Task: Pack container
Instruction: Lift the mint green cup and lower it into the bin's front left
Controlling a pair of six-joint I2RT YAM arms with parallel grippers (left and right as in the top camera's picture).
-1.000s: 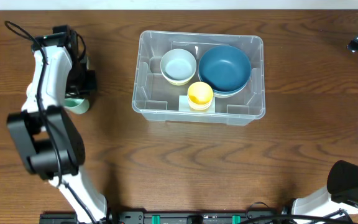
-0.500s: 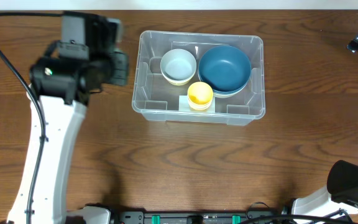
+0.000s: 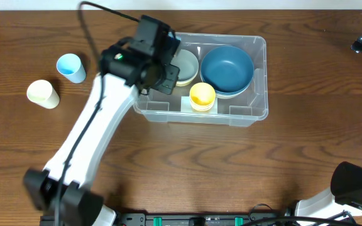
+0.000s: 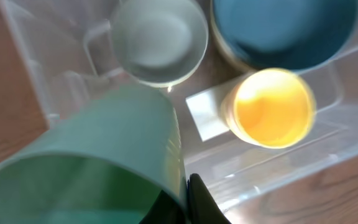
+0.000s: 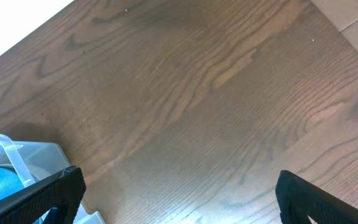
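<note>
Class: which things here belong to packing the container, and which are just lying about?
In the job: clear plastic rectangular container; mint-green plastic cup held by left gripper; dark blue bowl, pale bowl, yellow cup inside.
Lying about: light blue cup, cream cup, loose on the wooden table, perhaps awaiting packing.

White left arm (image 3: 87, 135), black joints (image 3: 131, 63), black cable (image 3: 107, 10)

green cup (image 4: 92, 162): blurred, cut by the left and bottom edges of the left wrist view; from overhead, hidden beneath the left gripper (image 3: 163, 74).
white bowl (image 3: 187, 66): left side covered by the left arm (image 3: 99, 125) from overhead.
container (image 3: 261, 94): left wall partly behind that arm; just one corner inside the right wrist view.
blue bowl (image 4: 284, 31): clipped by the left wrist view's top edge.
right gripper (image 5: 179, 199): only two dark tips showed, at the bottom corners.
</note>
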